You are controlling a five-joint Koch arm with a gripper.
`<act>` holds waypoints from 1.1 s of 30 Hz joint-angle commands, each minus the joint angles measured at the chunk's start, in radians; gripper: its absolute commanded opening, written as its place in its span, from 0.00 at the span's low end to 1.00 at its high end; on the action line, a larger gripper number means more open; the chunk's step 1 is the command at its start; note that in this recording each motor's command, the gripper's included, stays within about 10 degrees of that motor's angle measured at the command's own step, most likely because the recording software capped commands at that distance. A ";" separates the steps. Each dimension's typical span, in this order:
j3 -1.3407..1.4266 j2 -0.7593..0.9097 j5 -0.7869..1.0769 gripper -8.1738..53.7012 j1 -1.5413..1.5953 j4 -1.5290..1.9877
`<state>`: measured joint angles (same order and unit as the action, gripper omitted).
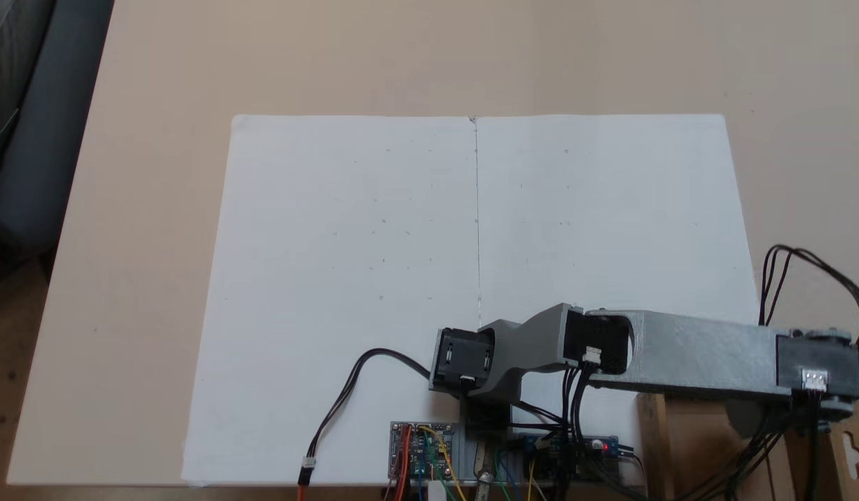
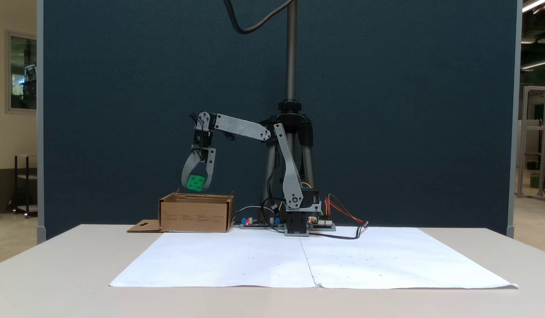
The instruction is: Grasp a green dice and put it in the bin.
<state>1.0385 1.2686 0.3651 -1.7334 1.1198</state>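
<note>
Gripper: in a fixed view the gripper (image 2: 195, 182) hangs pointing down from the wrist, its two grey jaws closed around the green dice, one jaw on each side of the cube.
Green dice: one only; the green dice (image 2: 195, 183) is a small bright green cube, its pips recessed and of the same green, narrower than the arm's links. It is held in the air just above the open top of the bin, not touching it.
Bin: one; the bin (image 2: 196, 214) is a brown cardboard box with low walls, standing on the table left of the arm's base in that view. A flat flap with a hang-hole cutout lies on the table at its left side. In the other fixed view the flap (image 1: 850, 449) shows at the lower right corner.
Arm: one grey arm (image 1: 687, 351), stretched from its base toward the bin.
Paper: two white sheets (image 2: 237, 260) lie side by side on the table (image 2: 56, 282).
Boards: two circuit boards (image 1: 422, 445) beside the base, with coloured wires.
</note>
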 commanded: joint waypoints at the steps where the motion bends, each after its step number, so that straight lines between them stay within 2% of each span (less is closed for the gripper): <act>1: 0.048 0.074 0.129 0.32 -0.035 -0.117; 5: 0.147 0.095 0.164 0.32 -0.054 -0.158; 11: 0.156 0.103 0.167 0.34 -0.060 -0.161; 13: 0.170 0.103 0.164 0.65 -0.060 -0.160; 14: 0.178 0.106 0.164 0.67 -0.060 -0.156; 16: 0.181 0.110 0.164 0.78 -0.061 -0.153; 23: 0.183 0.140 0.161 0.78 -0.060 -0.132; 28: 0.178 0.227 0.141 0.78 0.014 -0.046; 33: 0.094 0.356 -0.057 0.78 0.273 0.138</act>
<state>1.1980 1.5647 0.4111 -1.5110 1.1520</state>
